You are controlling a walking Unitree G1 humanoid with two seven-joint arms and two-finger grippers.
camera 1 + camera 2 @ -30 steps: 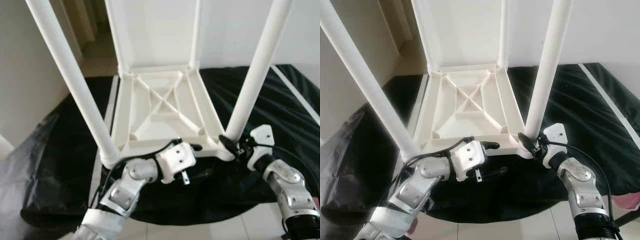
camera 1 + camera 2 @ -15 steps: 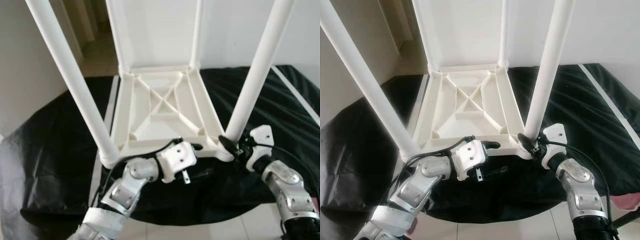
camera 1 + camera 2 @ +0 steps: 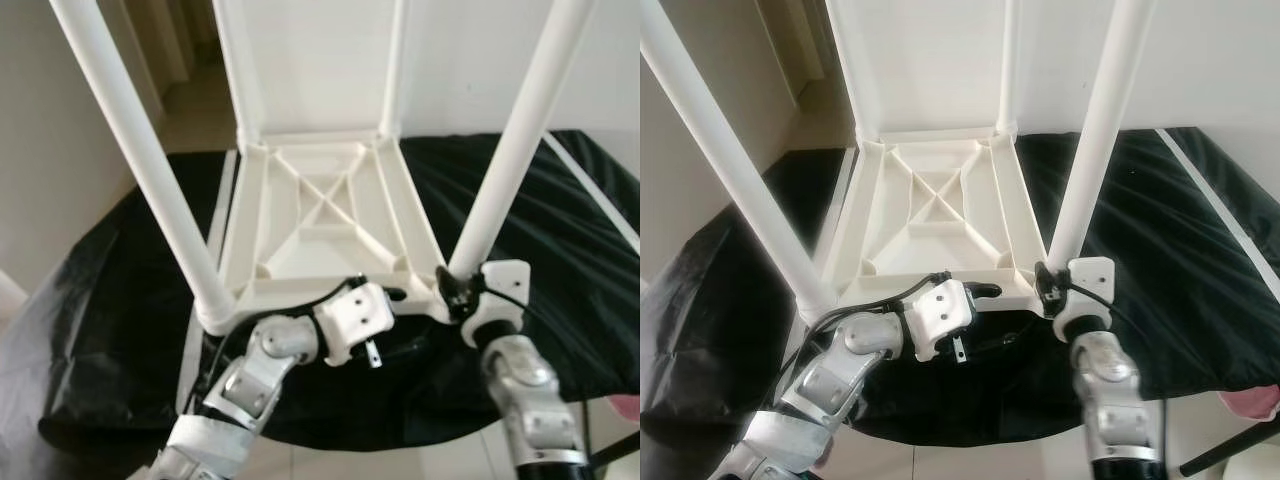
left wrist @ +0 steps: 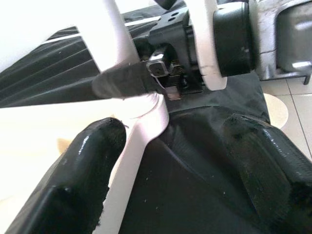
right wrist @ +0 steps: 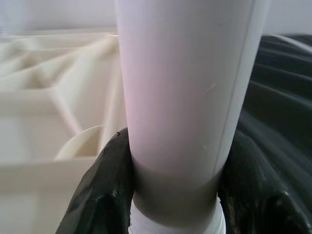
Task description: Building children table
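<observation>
**Upturned table, right gripper on a near leg**

The white table (image 3: 320,215) lay upside down on a black sheet (image 3: 130,290) spread over a work table, its ribbed underside facing up and its four legs pointing toward the ceiling. Two of the legs stood at the far corners and two at the near corners, close to the robot.

The right gripper (image 3: 1048,285) was at the base of the near right leg (image 3: 515,140), where the leg meets the corner of the table. In the right wrist view, the black fingers (image 5: 100,195) sat on either side of the leg (image 5: 183,97), pressed against it just above its socket, so the gripper was clamped on the leg.

The left gripper (image 3: 395,296) was at the near edge of the table, between the two near legs and closer to the right one. In the left wrist view its two fingers (image 4: 83,175) were spread wide apart. One lay against the white rim (image 4: 141,131) of the table, the other hung over the sheet, and nothing was pinched between them. Beyond them, that view showed the right gripper at the corner.

The near left leg (image 3: 140,160) slanted up past the robot's left arm, untouched. A pale tiled floor (image 3: 350,460) showed at the sheet's near edge.
</observation>
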